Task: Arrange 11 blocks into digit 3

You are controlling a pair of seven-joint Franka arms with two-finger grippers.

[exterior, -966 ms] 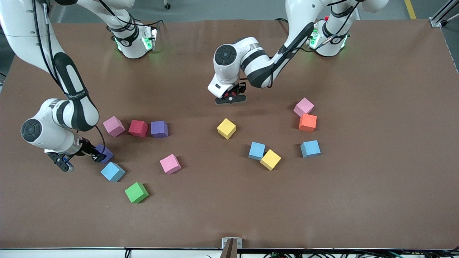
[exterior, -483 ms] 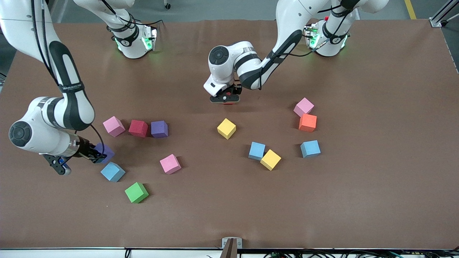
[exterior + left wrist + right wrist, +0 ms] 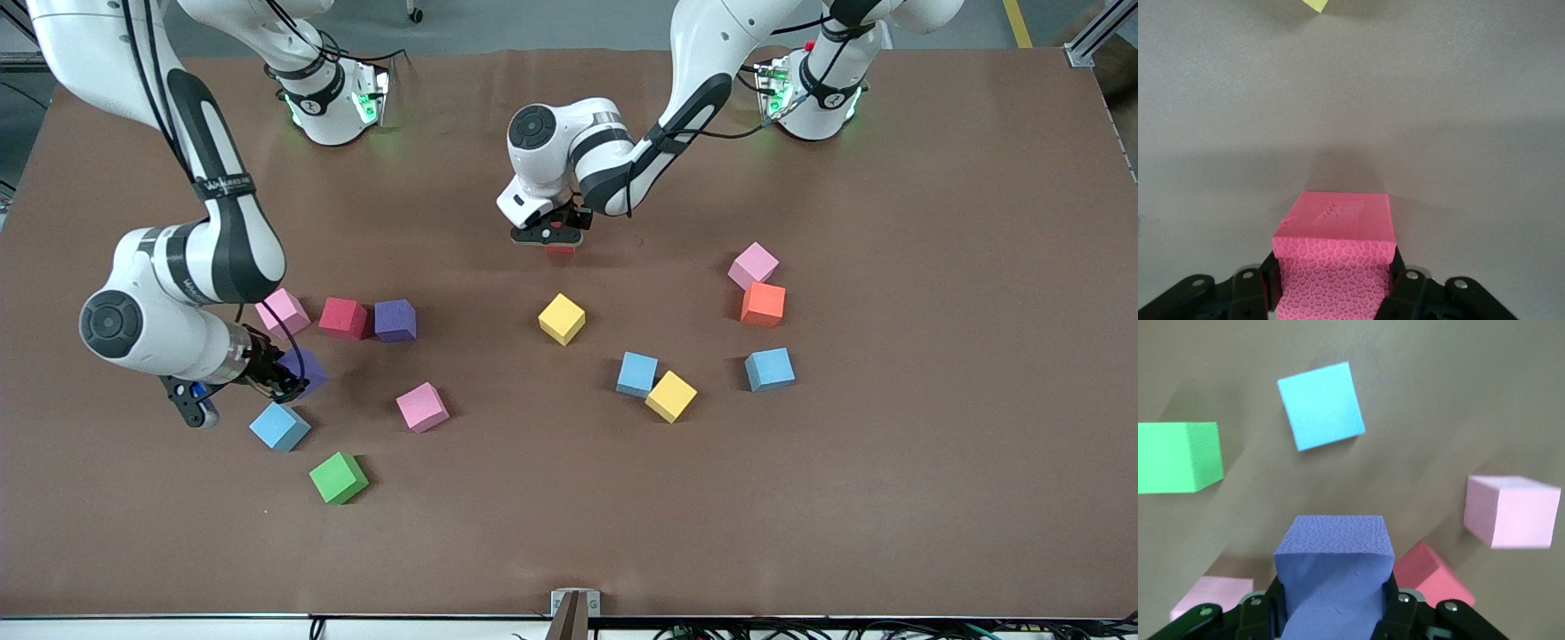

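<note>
My right gripper is shut on a purple block, held well above the table between a pink block and a light blue block. That pink block starts a row with a red block and a second purple block. My left gripper is shut on a red block above bare table, with a yellow block nearer the front camera. Another pink block lies loose near the row.
Toward the left arm's end lie a pink block, an orange block, two light blue blocks and a yellow block. A green cube sits nearer the front camera than the light blue block.
My right gripper has carried the purple block toward the row of pink, red and purple blocks. My left gripper has drifted with its red block toward the robots' bases.
</note>
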